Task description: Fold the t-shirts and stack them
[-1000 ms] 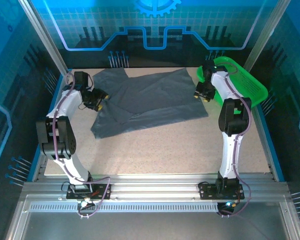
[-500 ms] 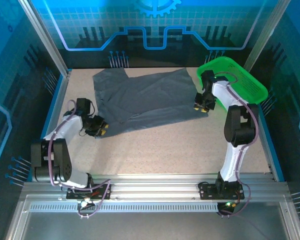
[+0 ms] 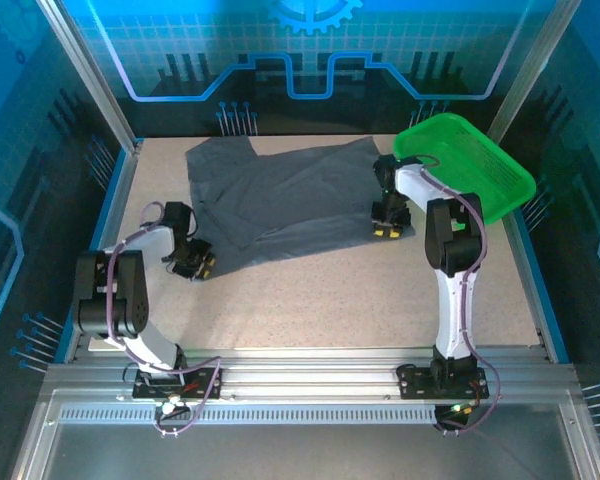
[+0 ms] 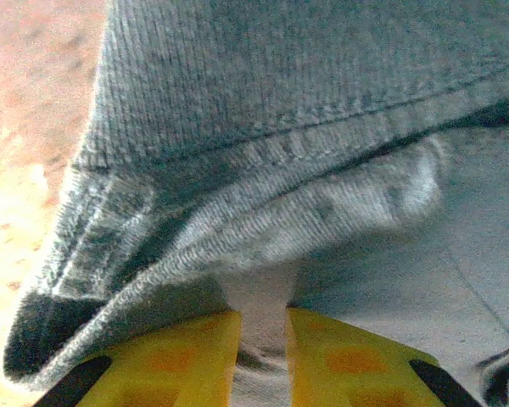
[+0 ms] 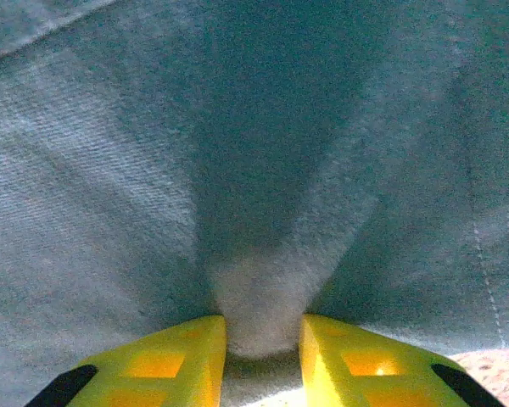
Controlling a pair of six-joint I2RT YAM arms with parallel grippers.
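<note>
Top external view has the t-shirt (image 3: 290, 195) spread across the far table (image 3: 380, 290). Left gripper (image 3: 195, 265) pinches its near-left corner, right gripper (image 3: 388, 228) its near-right edge, probably the hem. First fold doesn't seem to be starting yet; next, both must drag the t-shirt flat toward the near side.

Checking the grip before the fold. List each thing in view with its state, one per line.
t-shirt: unfolded, spread on the table, some creases, near edge pinched at both ends.
left gripper: shut on the t-shirt's near left corner, cloth bunched between its fingers.
right gripper: shut on the t-shirt's near right edge, a fold of cloth between its fingers.
basket: upright at the far right corner, looks empty.
</note>
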